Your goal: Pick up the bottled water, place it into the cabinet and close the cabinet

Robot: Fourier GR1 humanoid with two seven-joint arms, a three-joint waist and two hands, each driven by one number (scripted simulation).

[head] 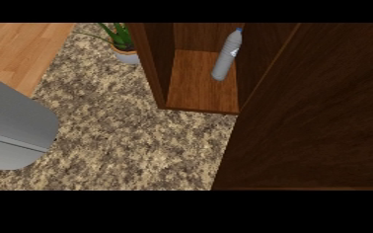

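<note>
Speckled granite tabletop [124, 123] across the middle; pale wood floor [25, 49] at upper left; potted plant [122, 43] at upper center.

The counter [124, 133] spreads out below me, filling the near and left part of what I see. On it, toward the far right, stands the cabinet [157, 64], its opening turned toward me. Inside it, on the shelf floor, the bottled water [227, 55] stands upright near the right inner wall, its cap at the top. The cabinet door [306, 113] stands swung out toward me on the right, covering the near right of the counter. Just left of the cabinet, at the far edge, sits a potted plant [122, 44]. Beyond the counter's far left corner lies the floor [29, 49]. My left forearm [22, 128] comes in at the left edge, over the counter, well apart from the cabinet.
</note>
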